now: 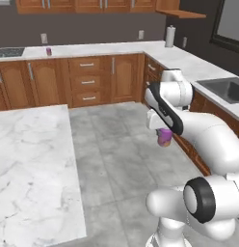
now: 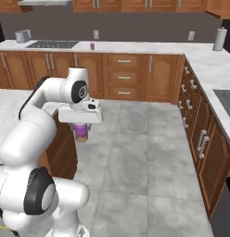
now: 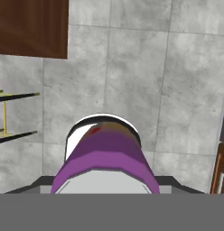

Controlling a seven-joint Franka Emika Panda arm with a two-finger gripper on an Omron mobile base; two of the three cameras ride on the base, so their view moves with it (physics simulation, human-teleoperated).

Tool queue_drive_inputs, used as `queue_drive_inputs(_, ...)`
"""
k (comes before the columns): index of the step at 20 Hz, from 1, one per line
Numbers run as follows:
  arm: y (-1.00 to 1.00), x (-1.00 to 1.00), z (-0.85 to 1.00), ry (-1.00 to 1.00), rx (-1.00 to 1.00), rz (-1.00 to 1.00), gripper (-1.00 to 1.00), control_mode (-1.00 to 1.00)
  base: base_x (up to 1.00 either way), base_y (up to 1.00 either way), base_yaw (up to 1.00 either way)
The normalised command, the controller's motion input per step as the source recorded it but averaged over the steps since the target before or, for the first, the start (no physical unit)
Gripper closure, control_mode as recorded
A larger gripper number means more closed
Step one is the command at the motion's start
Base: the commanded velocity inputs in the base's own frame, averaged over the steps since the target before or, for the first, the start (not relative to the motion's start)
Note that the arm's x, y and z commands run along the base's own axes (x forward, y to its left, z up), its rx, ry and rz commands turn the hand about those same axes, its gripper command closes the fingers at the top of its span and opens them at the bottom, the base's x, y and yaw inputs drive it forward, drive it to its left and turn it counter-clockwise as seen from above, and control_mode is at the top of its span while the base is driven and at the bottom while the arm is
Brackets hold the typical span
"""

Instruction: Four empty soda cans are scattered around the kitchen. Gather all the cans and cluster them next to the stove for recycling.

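Gripper (image 2: 81, 131) hanging mid-air over grey tile floor (image 1: 121, 159), pointing down, fingers clamped on purple can (image 2: 81, 132). Same can in left base view (image 1: 164, 137) just under the hand, upright, clear of floor and counters. Hand view: can (image 3: 105, 158) fills lower centre, purple body, pale rim w/ reddish smear at far end, seen lengthwise; floor tiles beyond.

Second can (image 1: 48, 51) standing upright on back counter (image 1: 92, 49), close to front edge, just right of stove (image 1: 8, 52). In right base view same can (image 2: 92, 46) a little right of the cooktop (image 2: 52, 45), apart from it, not touching. Only a corner of stove visible from left cam; burner rings faint from right cam.

Island (image 1: 30, 169) w/ white marble top, left of arm, well apart from held can in left base view. From right cam, brown island side panel (image 2: 61, 152) just behind gripper.

Paper-towel roll (image 1: 170, 36) upright at far corner of counter. Sink (image 1: 227, 89) set in right-hand counter run. Grey toaster-like item (image 2: 22, 35) left of stove, too small to ID properly. Wood cabinets (image 2: 126, 76) under back counter, drawers w/ silver pulls.

Hand view, left edge: thin dark/yellow bars (image 3: 14, 117), can't tell what.
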Motion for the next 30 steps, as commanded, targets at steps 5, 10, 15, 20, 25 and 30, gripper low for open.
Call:
queue_drive_inputs(5,0.00,0.00,0.00,0.00,0.00,0.00,1.00,1.00,1.00,-0.11,0.00)
queue_drive_inputs(10,0.00,0.00,0.00,0.00,0.00,0.00,1.00,1.00,1.00,-0.23,0.02)
queue_drive_inputs(15,0.00,0.00,0.00,0.00,0.00,0.00,1.00,1.00,1.00,-0.19,0.01)
queue_drive_inputs(20,0.00,0.00,0.00,0.00,0.00,0.00,1.00,1.00,1.00,-0.11,0.00)
queue_drive_inputs(25,0.00,0.00,0.00,0.00,0.00,0.00,1.00,1.00,1.00,-0.09,0.00)
queue_drive_inputs(30,0.00,0.00,0.00,0.00,0.00,0.00,1.00,1.00,1.00,-0.03,0.00)
